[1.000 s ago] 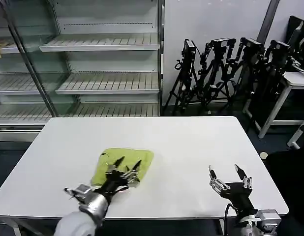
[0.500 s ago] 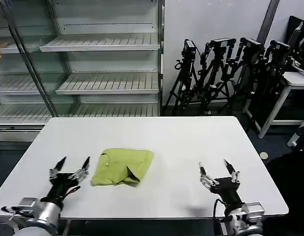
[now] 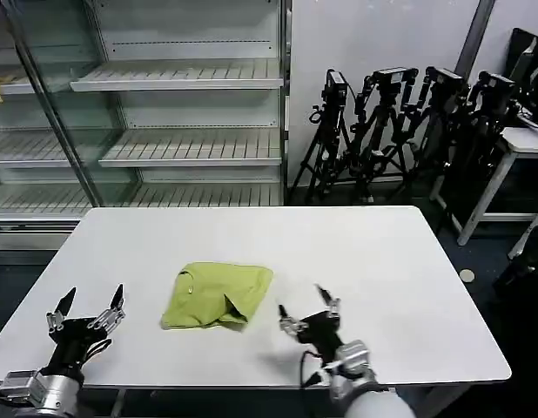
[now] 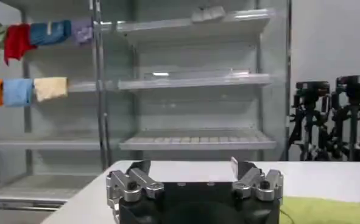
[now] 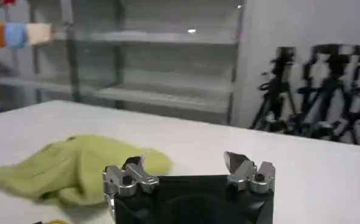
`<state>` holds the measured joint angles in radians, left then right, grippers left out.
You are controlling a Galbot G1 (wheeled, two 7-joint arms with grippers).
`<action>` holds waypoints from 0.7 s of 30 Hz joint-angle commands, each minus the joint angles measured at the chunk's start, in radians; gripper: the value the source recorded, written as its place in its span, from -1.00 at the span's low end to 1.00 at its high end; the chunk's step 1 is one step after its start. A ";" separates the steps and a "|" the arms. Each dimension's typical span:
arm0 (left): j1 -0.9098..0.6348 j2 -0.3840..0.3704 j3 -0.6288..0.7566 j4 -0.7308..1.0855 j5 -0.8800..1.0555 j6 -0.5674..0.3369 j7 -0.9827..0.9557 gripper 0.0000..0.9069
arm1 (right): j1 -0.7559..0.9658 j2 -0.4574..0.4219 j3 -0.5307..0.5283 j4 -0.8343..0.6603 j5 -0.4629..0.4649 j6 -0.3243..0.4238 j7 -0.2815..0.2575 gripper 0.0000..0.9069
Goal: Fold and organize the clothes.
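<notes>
The clothes are one lime yellow-green shirt (image 3: 218, 295), lying folded into a rough square on the white table (image 3: 356, 252), left of centre. In the right wrist view the shirt (image 5: 76, 170) lies ahead of the jaws, off to one side. My left gripper (image 3: 84, 309) hovers open near the table's front left corner, well clear of the shirt. My right gripper (image 3: 307, 310) is open just right of the shirt's front edge, not touching it. Both hold nothing. In the left wrist view a strip of shirt (image 4: 326, 210) shows beside my open left gripper (image 4: 192, 167).
Empty metal shelves (image 3: 178, 113) stand behind the table on the left. Camera tripods (image 3: 400, 122) cluster at the back right. Another white table (image 3: 513, 144) is at far right. Coloured cloths (image 4: 27, 91) hang on a rack in the left wrist view.
My left gripper has drawn back off the shirt to the table's front left corner. My right gripper has moved left from the front right area to just beside the shirt.
</notes>
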<state>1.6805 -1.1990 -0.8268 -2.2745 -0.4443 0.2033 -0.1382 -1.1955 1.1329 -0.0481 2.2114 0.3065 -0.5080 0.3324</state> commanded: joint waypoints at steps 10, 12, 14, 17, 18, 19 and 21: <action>0.021 -0.035 -0.022 -0.006 0.023 -0.011 -0.006 1.00 | 0.241 0.047 -0.323 -0.185 -0.042 -0.070 0.084 1.00; 0.021 -0.035 -0.020 -0.004 0.022 -0.011 -0.006 1.00 | 0.235 0.051 -0.322 -0.197 -0.051 -0.070 0.100 1.00; 0.020 -0.035 -0.018 -0.003 0.022 -0.011 -0.006 1.00 | 0.230 0.056 -0.320 -0.205 -0.056 -0.070 0.113 1.00; 0.019 -0.033 -0.018 -0.002 0.020 -0.011 -0.007 1.00 | 0.226 0.060 -0.313 -0.213 -0.059 -0.070 0.129 1.00; 0.019 -0.032 -0.018 -0.001 0.019 -0.011 -0.007 1.00 | 0.224 0.061 -0.310 -0.214 -0.058 -0.070 0.135 1.00; 0.017 -0.031 -0.017 0.000 0.018 -0.011 -0.007 1.00 | 0.221 0.062 -0.308 -0.216 -0.058 -0.070 0.142 1.00; 0.016 -0.031 -0.017 0.001 0.016 -0.011 -0.008 1.00 | 0.211 0.063 -0.296 -0.213 -0.057 -0.070 0.156 1.00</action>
<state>1.6942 -1.2280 -0.8399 -2.2744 -0.4291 0.1949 -0.1442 -1.0045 1.1885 -0.3154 2.0322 0.2577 -0.5692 0.4308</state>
